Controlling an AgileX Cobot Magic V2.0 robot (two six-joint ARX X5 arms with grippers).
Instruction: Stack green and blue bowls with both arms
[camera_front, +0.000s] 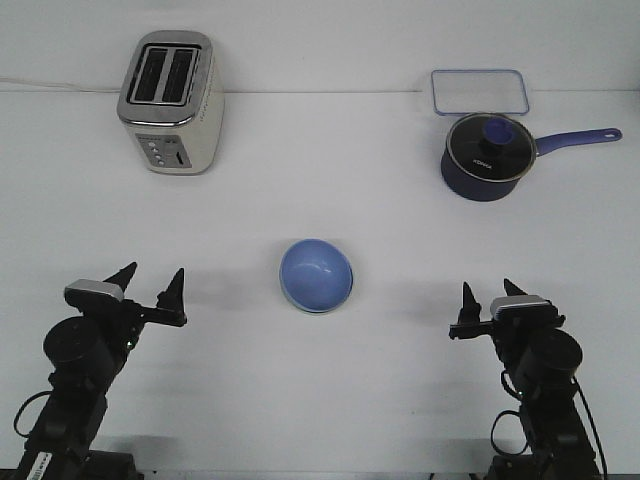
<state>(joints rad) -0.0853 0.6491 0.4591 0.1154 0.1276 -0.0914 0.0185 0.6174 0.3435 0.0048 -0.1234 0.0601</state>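
Note:
The light blue bowl (316, 275) sits upright in the middle of the white table (320, 190). A thin pale edge shows under its near rim; I cannot tell whether that is the green bowl, which shows nowhere else. My left gripper (155, 273) is open and empty, raised at the front left, well left of the bowl. My right gripper (488, 287) is open and empty at the front right, well right of the bowl. Neither touches the bowl.
A cream and silver toaster (170, 100) stands at the back left. A dark navy saucepan (485, 155) with a glass lid stands at the back right, its handle pointing right. A clear rectangular lid or container (480, 90) lies behind it.

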